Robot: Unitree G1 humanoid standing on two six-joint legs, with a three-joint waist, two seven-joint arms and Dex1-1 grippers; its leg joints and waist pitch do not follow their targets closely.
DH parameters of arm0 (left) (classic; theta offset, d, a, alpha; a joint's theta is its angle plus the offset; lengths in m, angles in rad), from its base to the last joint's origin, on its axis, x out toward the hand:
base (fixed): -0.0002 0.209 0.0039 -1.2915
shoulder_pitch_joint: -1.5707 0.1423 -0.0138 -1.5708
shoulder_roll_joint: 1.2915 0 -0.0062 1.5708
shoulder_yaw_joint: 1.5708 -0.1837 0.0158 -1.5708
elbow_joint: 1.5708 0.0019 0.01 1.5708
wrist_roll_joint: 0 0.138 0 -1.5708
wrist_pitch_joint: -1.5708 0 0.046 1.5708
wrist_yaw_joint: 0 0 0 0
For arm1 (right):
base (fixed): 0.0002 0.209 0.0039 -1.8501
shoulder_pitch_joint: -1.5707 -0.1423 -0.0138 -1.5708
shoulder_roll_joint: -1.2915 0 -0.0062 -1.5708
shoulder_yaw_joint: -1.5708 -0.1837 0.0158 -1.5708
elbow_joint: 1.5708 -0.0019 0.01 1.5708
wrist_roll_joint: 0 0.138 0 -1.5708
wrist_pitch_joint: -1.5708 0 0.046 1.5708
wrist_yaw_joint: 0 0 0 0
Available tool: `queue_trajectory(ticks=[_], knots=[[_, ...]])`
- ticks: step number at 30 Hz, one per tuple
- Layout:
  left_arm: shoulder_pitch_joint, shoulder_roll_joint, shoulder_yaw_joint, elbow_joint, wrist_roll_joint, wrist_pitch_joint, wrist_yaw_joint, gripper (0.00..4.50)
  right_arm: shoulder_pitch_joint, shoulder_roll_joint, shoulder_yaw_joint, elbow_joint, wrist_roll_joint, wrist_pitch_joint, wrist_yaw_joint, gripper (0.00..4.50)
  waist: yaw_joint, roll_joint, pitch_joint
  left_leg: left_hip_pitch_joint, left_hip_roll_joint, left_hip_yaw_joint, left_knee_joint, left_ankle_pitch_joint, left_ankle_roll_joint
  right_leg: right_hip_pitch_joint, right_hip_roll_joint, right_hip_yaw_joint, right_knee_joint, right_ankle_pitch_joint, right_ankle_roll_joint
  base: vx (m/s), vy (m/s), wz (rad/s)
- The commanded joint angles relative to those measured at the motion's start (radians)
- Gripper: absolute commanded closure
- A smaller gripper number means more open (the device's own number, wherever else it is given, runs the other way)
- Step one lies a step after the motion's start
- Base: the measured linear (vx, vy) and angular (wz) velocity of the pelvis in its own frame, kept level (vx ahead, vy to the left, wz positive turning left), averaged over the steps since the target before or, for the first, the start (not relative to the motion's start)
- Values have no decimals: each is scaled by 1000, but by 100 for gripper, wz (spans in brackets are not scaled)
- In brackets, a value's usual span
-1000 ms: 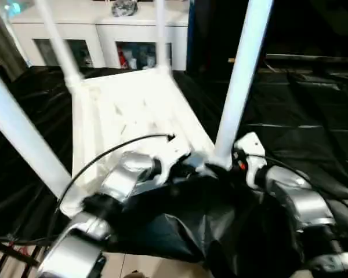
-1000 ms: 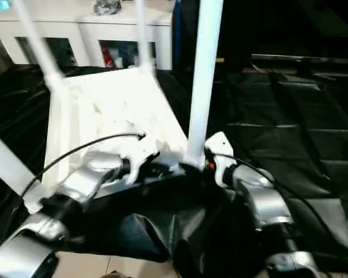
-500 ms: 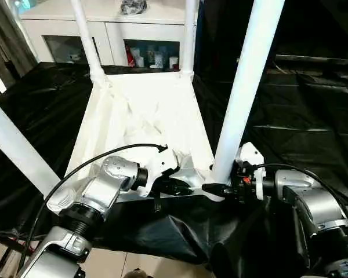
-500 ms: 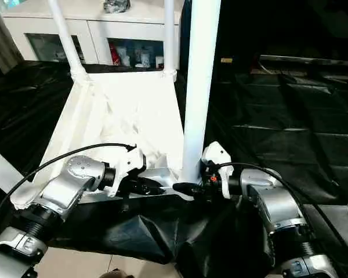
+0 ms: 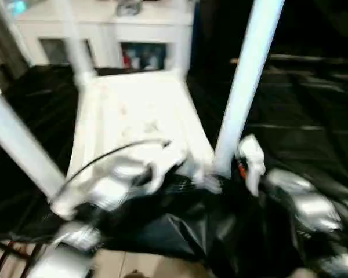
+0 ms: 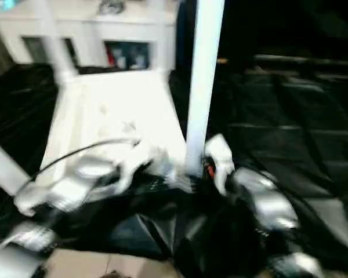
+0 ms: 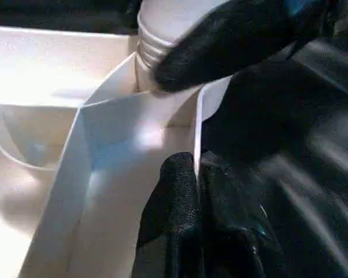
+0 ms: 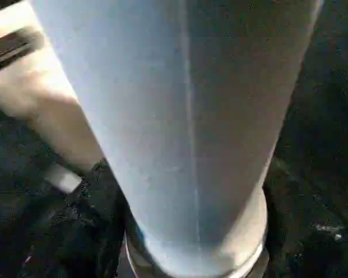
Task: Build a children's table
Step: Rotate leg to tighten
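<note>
The tabletop (image 5: 142,119) lies upside down on the desk (image 5: 313,121), legs up. Our left gripper (image 7: 188,191) pinches its near rim shut; our right gripper (image 5: 223,174), seemingly half-open, meets the four-o'clock leg (image 5: 243,87). We should seat it straight.

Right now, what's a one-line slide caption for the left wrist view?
Left gripper shut on the upturned tabletop's rim, beside the corner socket holding a white leg.

Left gripper (image 7: 188,191) pinched tight, silver left arm (image 5: 98,194) reaching forward, silver right arm (image 5: 296,200) bent inward beside it
</note>
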Motion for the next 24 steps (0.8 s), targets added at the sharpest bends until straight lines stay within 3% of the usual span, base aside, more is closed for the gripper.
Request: queue_trajectory(ticks=[1, 2, 3, 5, 6, 7, 8, 9, 11, 12, 16, 20, 24], knots=[[-52, -66, 47, 30, -35, -30, 116, 450, -9, 61, -14, 74, -17, 21, -158, 178, -4, -28, -52, 15, 40, -21, -75, -291, 10, 36, -74, 39, -104, -570, -83, 0, 0, 0], [-79, -94, 61, 67, -35, -28, 173, 450, -25, 96, -42, 101, -8, 21, -234, 178, -6, -24, -53, 13, 40, -22, -77, -285, 15, 37, -72, 40, -104, -556, -81, 0, 0, 0], [-109, -123, 72, 109, -31, -33, 238, 450, -43, 130, -53, 129, -15, 9, -302, 178, -8, -13, -55, 15, 41, -23, -76, -286, 9, 33, -72, 42, -101, -529, -90, 0, 0, 0], [-114, -128, 73, 116, -30, -35, 249, 450, -46, 136, -51, 133, -20, 3, -312, 178, -6, -21, -61, 10, 42, -22, -77, -258, 16, 42, -70, 44, -94, -459, -102, 0, 0, 0], [-136, -156, 71, 155, -19, -49, 282, 450, -72, 165, -35, 167, -41, -22, -335, 178, -4, -12, -61, 6, 45, -22, -77, -237, 26, 43, -71, 48, -84, -396, -122, 0, 0, 0], [-136, -157, 71, 156, -19, -50, 282, 450, -73, 166, -35, 169, -42, -23, -336, 178, -7, -14, -62, 4, 44, -20, -76, -229, 28, 43, -69, 48, -82, -369, -130, 0, 0, 0], [-150, -177, 73, 189, -13, -69, 293, 450, -96, 189, -42, 200, -41, -43, -342, 122, -6, -18, -66, 2, 41, -19, -73, -206, 36, 49, -68, 48, -74, -311, -149, 0, 0, 0], [-151, -181, 71, 194, -11, -75, 288, 450, -101, 196, -51, 205, -28, -47, -332, 122, -2, -16, -70, 4, 41, -16, -69, -177, 49, 49, -69, 51, -67, -248, -173, 0, 0, 0], [-148, -181, 67, 194, -9, -80, 279, 450, -103, 201, -60, 202, -10, -45, -314, 102, 0, -19, -68, -1, 41, -15, -67, -153, 76, 55, -70, 50, -62, -213, -190, 0, 0, 0], [-148, -180, 64, 202, -11, -94, 268, 450, -105, 204, -59, 201, -7, -44, -303, 90, 0, -26, -68, -2, 41, -13, -67, -141, 90, 56, -70, 49, -63, -211, -193, 0, 0, 0], [-139, -162, 59, 202, -23, -127, 220, 450, -104, 180, -19, 193, -35, -81, -262, 55, 5, -23, -61, 3, 43, -15, -73, -191, 74, 53, -72, 48, -78, -352, -159, 0, 0, 0], [-121, -123, 57, 176, -33, -152, 136, 450, -96, 110, 34, 160, -59, -113, -121, 55, 1, -22, -61, 2, 46, -17, -76, -211, 64, 53, -71, 50, -75, -337, -158, 0, 0, 0], [-100, -89, 51, 147, -39, -165, 77, 450, -73, 33, 75, 114, -75, -134, -4, 55, 3, -24, -61, 0, 46, -14, -71, -191, 83, 55, -73, 50, -71, -302, -175, 0, 0, 0]])
